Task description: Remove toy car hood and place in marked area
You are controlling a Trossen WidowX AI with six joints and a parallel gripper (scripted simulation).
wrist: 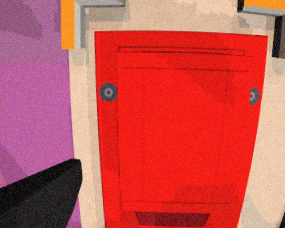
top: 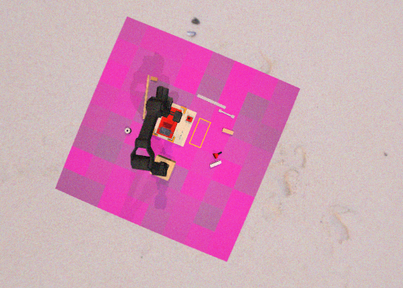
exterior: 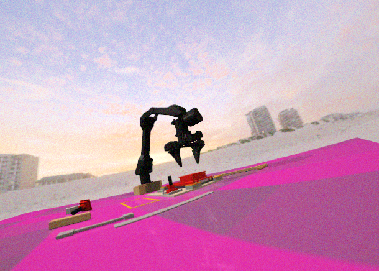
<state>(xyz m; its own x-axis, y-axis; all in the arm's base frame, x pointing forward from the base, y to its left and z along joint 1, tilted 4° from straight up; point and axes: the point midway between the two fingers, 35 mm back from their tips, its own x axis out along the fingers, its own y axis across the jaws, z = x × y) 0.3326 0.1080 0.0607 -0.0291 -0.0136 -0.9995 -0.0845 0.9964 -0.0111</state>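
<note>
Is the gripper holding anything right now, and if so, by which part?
Nothing is held. The gripper hangs open above the toy car, clear of its red hood.

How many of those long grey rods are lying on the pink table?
2. The longer grey rod lies in front of the car's board; the shorter rod, with thicker ends, lies just in front of it, near the wooden block. Others could be hidden.

Hood (wrist: 180,112) smooth red plastic; board (wrist: 184,10) pale matt wood; claw (exterior: 186,155) matt black.
</note>
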